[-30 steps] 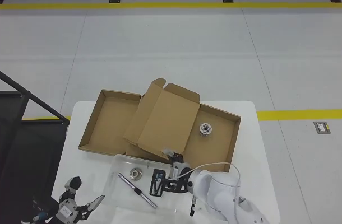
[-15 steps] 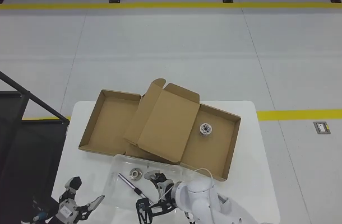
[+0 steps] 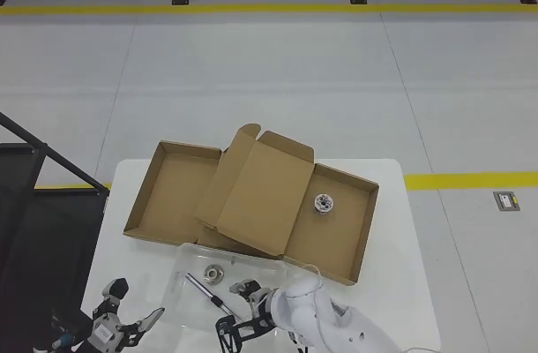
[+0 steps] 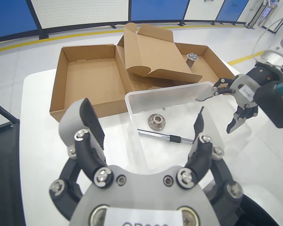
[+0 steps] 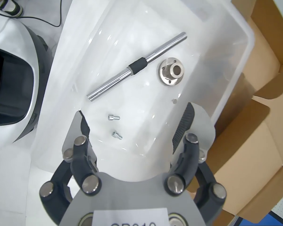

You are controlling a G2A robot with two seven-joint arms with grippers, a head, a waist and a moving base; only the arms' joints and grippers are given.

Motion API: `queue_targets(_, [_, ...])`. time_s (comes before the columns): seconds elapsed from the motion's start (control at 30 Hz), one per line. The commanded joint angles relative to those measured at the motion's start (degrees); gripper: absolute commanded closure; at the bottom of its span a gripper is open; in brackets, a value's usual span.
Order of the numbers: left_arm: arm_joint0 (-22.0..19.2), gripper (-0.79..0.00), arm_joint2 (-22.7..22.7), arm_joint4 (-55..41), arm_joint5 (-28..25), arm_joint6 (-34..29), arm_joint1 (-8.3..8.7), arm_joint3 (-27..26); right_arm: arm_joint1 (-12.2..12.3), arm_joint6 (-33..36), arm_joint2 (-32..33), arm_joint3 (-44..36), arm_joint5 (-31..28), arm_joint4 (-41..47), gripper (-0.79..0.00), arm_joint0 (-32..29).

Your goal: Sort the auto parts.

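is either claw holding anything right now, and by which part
Nothing is held. The right claw hangs open over the clear bin, above the rod and flange lying in it; the left claw is open and empty too.

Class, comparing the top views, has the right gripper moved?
Yes. The right gripper moved away from the cardboard box, toward the near edge of the table.

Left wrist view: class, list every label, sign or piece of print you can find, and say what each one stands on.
White code label: a short code, on the right gripper.
Cut-off label: on the left gripper, cropped by the picture's edge, unreadable.
Pegboard panels: several bear a logo and a brand word, left unquoted here.
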Motion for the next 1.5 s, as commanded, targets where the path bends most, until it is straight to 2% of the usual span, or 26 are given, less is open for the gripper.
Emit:
queue_targets(0.0, [0.0, -0.785, 0.0, 0.0, 0.0, 0.0, 0.0, 0.0, -0.63, 1.43, -0.88, 2.24, -1.14, 1.42, -0.329, 1.17])
queue_targets(0.17, [0.0, -0.785, 0.0, 0.0, 0.0, 0.0, 0.0, 0.0, -2.63, 6.75, -2.85, 8.37, -2.38, 5.91, -0.329, 3.96])
queue_targets(0.5, [0.0, -0.785, 0.0, 0.0, 0.0, 0.0, 0.0, 0.0, -6.57, 16.16, -6.62, 15.9, -1.11, 13.34, -0.332, 7.97])
queue_targets(0.63, [0.0, -0.785, 0.0, 0.0, 0.0, 0.0, 0.0, 0.0, -7.93, 18.75, -7.74, 18.7, 0.17, 15.24, -0.336, 9.32])
queue_targets(0.9, [0.0, -0.785, 0.0, 0.0, 0.0, 0.0, 0.0, 0.0, -9.91, 19.54, -9.45, 22.64, 1.19, 17.27, -0.317, 11.21])
queue_targets(1.2, [0.0, -0.785, 0.0, 0.0, 0.0, 0.0, 0.0, 0.0, -11.29, 20.9, -10.45, 25.92, 1.22, 18.75, -0.212, 12.36])
queue_targets(1.23, [0.0, -0.785, 0.0, 0.0, 0.0, 0.0, 0.0, 0.0, -11.41, 20.94, -10.58, 26.19, 1.27, 18.84, -0.185, 12.45])
queue_targets(1.3, [0.0, -0.785, 0.0, 0.0, 0.0, 0.0, 0.0, 0.0, -11.62, 21.06, -10.8, 26.64, 1.39, 18.96, -0.018, 12.71])
queue_targets(1.47, [0.0, -0.785, 0.0, 0.0, 0.0, 0.0, 0.0, 0.0, -11.57, 21.32, -10.16, 24.93, 2.89, 18.27, 0.0, 12.68])
